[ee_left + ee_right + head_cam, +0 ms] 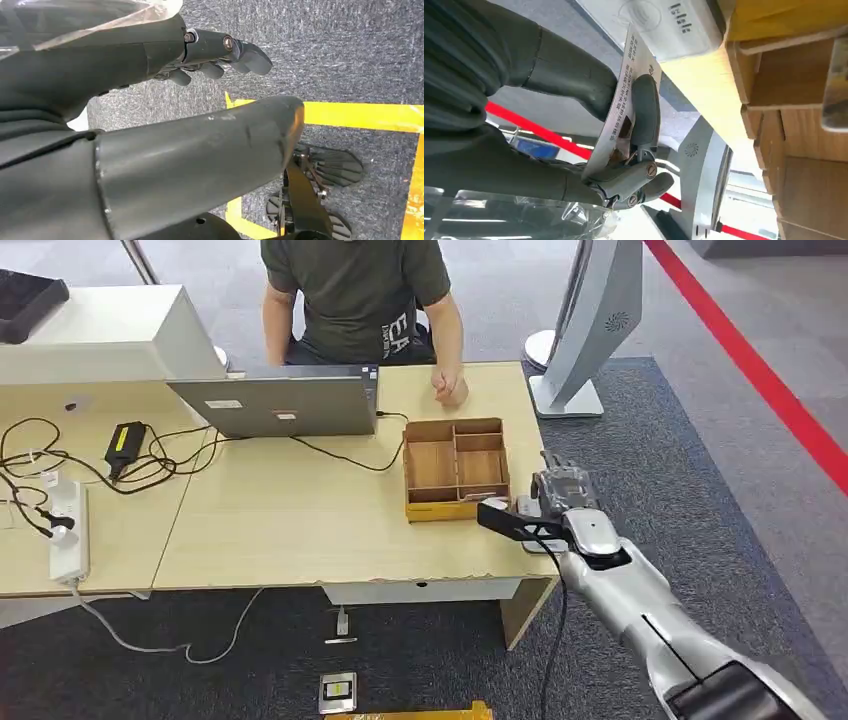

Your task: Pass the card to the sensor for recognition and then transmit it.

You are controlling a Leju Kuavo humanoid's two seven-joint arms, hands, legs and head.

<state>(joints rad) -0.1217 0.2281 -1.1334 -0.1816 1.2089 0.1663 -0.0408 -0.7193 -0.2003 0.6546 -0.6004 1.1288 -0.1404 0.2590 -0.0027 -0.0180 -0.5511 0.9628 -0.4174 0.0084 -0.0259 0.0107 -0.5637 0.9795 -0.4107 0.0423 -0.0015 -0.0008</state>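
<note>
The card (pixel 624 107) is a thin white rectangle with small dark print along one face and a small dark patch near its middle. It stands on edge, pinched between the thumb and a finger of the right hand (pixel 589 130), with one corner just beside the sensor (pixel 659 22). The sensor is a flat white unit bearing a round contactless symbol and a short dark label; it lies on the light wooden table (pixel 300 530) at its right edge, just beside the yellow-fronted wooden box (pixel 455 468).
</note>
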